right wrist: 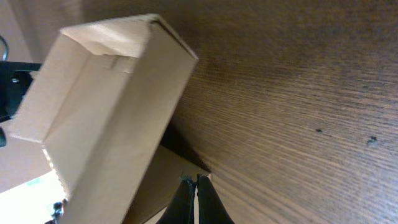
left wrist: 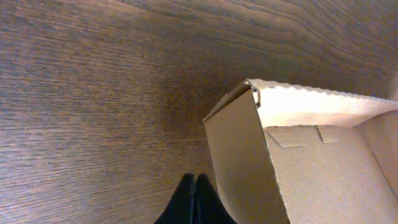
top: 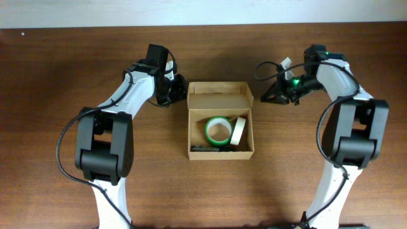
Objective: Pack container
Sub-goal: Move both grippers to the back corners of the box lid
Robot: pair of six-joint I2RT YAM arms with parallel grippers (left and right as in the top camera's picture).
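Observation:
The container [top: 191,121] is a tan cardboard box at the table's middle, open, with its lid flap [top: 219,90] standing at the back. Inside lie a green tape roll [top: 217,131], a cream tape roll [top: 239,131] and a dark item [top: 205,149]. My left gripper [top: 177,93] is shut and empty, just left of the box's back left corner [left wrist: 249,87]; its fingertips [left wrist: 194,178] are beside the box wall. My right gripper [top: 269,97] is shut by the back right corner. Its tips [right wrist: 194,179] are just right of a cardboard flap [right wrist: 168,168].
The brown wooden table [top: 95,51] surrounds the box. Both arms reach in from the front edge, left [top: 105,146] and right [top: 346,137]. The pale wall edge runs along the far side [top: 203,9].

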